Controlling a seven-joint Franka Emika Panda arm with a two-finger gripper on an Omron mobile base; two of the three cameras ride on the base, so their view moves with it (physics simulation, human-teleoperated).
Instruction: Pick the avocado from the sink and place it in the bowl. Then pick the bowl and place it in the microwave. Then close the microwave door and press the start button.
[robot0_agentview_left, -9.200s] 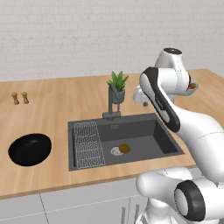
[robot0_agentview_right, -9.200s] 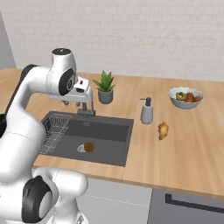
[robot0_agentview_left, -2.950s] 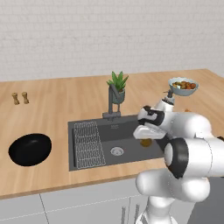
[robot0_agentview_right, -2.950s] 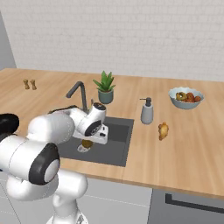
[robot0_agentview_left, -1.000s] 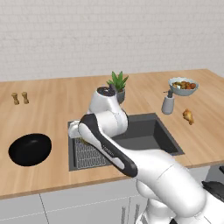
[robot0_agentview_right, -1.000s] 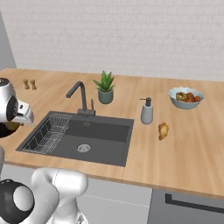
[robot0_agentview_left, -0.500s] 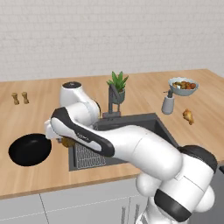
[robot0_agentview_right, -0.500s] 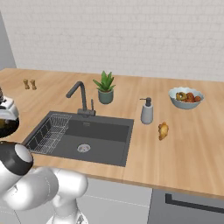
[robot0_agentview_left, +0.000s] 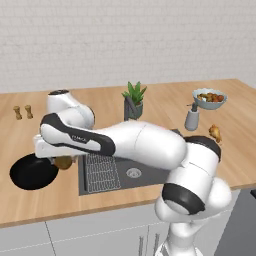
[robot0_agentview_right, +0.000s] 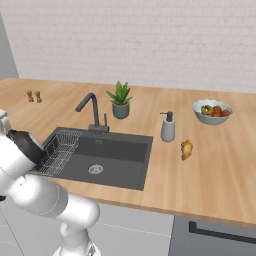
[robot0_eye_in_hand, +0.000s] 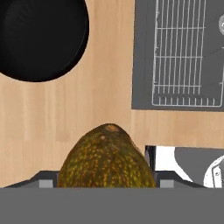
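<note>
Wooden counter (robot0_agentview_left: 60, 195), no readable writing, tool (robot0_agentview_left: 59, 161) gripping avocado (robot0_eye_in_hand: 106, 158) beside bowl (robot0_agentview_left: 31, 172)

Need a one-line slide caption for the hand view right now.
Gripper carries the avocado above the wooden counter, between the black bowl and the sink.

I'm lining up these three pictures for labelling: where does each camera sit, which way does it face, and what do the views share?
Left base view: behind the arm on its left, looking forward and down; the white arm sweeps left, carrying the avocado beside the black bowl.
Right base view: behind on the right, facing the sink and counter; the arm crosses the lower left.
Hand view: on the hand, looking down past the claw, which holds the avocado above the counter.
Shared: sink, potted plant, fruit bowl in both base views.
</note>
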